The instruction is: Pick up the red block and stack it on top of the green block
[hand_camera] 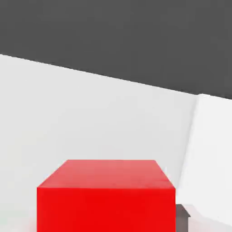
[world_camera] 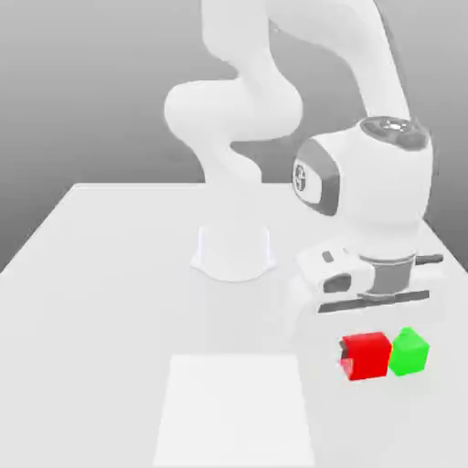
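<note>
The red block [world_camera: 366,356] sits near the front of the white table [world_camera: 110,274], toward the exterior view's right. The green block [world_camera: 409,352] stands right beside it, on its right, at about the same height. My gripper [world_camera: 366,345] comes straight down over the red block and is shut on it, with a dark finger pad [world_camera: 344,353] pressed against its left face. In the hand view the red block [hand_camera: 106,199] looms close, and a dark finger pad [hand_camera: 182,216] touches its side. Whether the block rests on the table or is just off it, I cannot tell.
The arm's round base [world_camera: 233,251] stands mid-table behind the blocks. A flat white square patch [world_camera: 238,411] lies on the table at the front, to the left of the red block. The table's far edge [world_camera: 137,187] runs behind the base.
</note>
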Robot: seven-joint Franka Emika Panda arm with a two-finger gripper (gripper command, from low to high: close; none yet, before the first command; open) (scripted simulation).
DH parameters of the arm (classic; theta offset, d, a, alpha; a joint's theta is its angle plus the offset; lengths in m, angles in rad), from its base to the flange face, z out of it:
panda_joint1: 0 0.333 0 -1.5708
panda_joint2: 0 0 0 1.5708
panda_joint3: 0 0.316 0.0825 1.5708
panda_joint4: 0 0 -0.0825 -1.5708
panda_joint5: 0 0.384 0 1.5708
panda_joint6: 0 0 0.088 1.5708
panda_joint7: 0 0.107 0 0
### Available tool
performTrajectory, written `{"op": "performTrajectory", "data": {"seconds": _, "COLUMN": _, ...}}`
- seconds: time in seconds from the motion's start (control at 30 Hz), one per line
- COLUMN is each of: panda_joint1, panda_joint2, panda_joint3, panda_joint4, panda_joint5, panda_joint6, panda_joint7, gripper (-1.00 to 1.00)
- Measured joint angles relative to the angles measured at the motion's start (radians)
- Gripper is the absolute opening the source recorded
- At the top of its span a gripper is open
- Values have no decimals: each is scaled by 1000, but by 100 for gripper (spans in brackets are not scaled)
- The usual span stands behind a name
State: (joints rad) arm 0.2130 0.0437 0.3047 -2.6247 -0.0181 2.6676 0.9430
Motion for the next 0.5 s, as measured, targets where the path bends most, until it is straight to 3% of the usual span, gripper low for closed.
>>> {"op": "performTrajectory", "data": {"seconds": 0.17, "panda_joint1": 149, "panda_joint2": -85, "panda_joint3": 63, "panda_joint4": -66, "panda_joint5": 51, "panda_joint6": -16, "panda_joint7": -73, "gripper": -100}}
{"op": "performTrajectory", "data": {"seconds": 0.5, "panda_joint1": 136, "panda_joint2": 62, "panda_joint3": 29, "panda_joint4": -61, "panda_joint5": -208, "panda_joint6": 75, "panda_joint7": 106, "gripper": -100}}
